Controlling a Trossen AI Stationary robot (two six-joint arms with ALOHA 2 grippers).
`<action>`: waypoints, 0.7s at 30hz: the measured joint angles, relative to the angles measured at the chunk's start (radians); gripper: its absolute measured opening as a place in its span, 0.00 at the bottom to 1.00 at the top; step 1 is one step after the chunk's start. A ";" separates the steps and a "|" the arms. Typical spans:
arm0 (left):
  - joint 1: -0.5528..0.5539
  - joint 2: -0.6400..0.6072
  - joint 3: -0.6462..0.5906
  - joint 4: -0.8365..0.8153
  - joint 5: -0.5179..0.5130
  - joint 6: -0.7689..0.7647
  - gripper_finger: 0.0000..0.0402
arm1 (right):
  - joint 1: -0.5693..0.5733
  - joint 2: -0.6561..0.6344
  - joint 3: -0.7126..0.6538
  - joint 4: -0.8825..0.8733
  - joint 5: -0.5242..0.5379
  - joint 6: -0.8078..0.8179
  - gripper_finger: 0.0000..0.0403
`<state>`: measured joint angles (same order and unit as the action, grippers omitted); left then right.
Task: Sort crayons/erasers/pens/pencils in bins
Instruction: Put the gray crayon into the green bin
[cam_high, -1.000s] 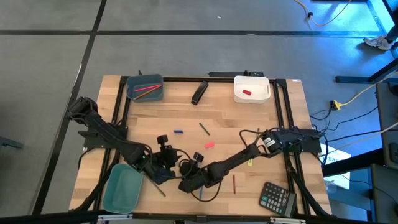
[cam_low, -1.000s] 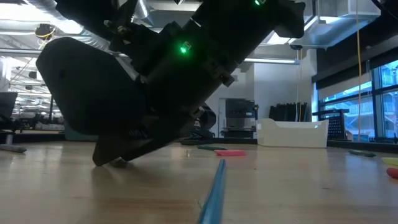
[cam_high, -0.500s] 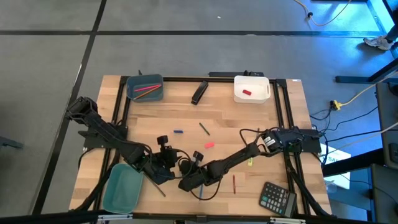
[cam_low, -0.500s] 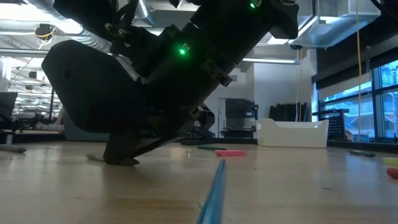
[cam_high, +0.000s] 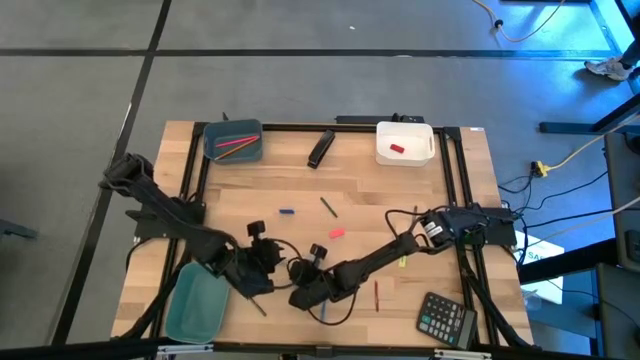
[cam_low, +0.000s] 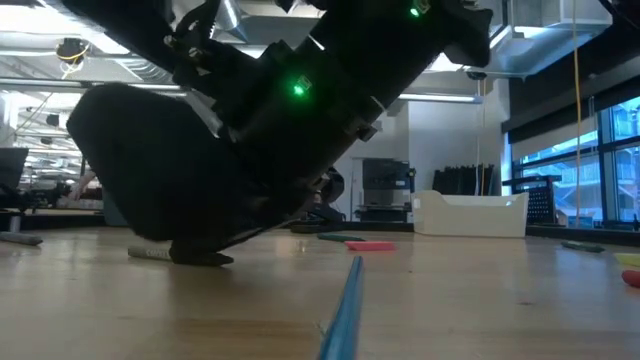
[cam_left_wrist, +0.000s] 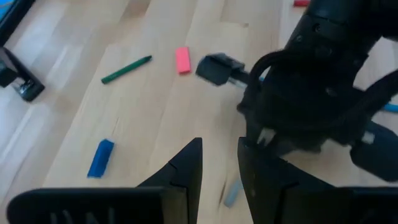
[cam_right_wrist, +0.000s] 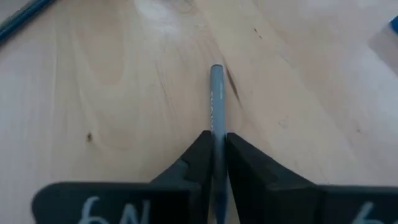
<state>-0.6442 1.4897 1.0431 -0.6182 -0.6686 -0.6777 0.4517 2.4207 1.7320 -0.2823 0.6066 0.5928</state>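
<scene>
My right gripper (cam_right_wrist: 216, 134) is low over the table's near middle (cam_high: 298, 297), shut on a slim grey pen (cam_right_wrist: 215, 99). The pen's free end also shows in the low view (cam_low: 150, 253). My left gripper (cam_left_wrist: 219, 146) is open just left of it (cam_high: 255, 283), and the pen's tip (cam_left_wrist: 231, 193) shows between its fingers, untouched. The teal bin (cam_high: 197, 303) stands at the near left. The blue-grey bin (cam_high: 233, 140), at the far left, holds two pencils. The white bin (cam_high: 405, 142), at the far right, holds a red eraser (cam_high: 397, 149). My right gripper pinches the grey pen between its two fingers, back from the pen's free end (cam_right_wrist: 215, 124). The fingers lie along the pen and come in low from the table's right. The pen sticks out past the fingertips, about level, close over the table top.
A blue pencil (cam_high: 322, 311) lies near the front edge, and a dark red pen (cam_high: 377, 294) and a calculator (cam_high: 446, 318) lie to its right. A pink eraser (cam_high: 336, 233), a green stick (cam_high: 328, 206) and a blue crayon (cam_high: 287, 212) lie mid-table. A black stapler-like object (cam_high: 320, 148) lies at the back.
My left gripper has drawn back a little toward the table's left edge. In the low view, more of the grey pen's free end now shows, sticking out level toward the left from under the grippers.
</scene>
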 joint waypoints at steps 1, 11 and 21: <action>-0.010 -0.008 0.000 -0.011 -0.009 -0.015 0.23 | 0.006 -0.001 -0.001 -0.007 0.014 -0.004 0.13; -0.106 -0.045 0.002 -0.054 -0.118 -0.075 0.23 | 0.067 -0.124 -0.003 -0.226 0.154 -0.001 0.11; -0.108 -0.045 0.002 -0.038 -0.126 -0.026 0.32 | 0.120 -0.200 -0.003 -0.290 0.221 0.001 0.13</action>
<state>-0.7517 1.4448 1.0447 -0.6562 -0.7945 -0.7039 0.5722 2.2209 1.7287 -0.5721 0.8277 0.5934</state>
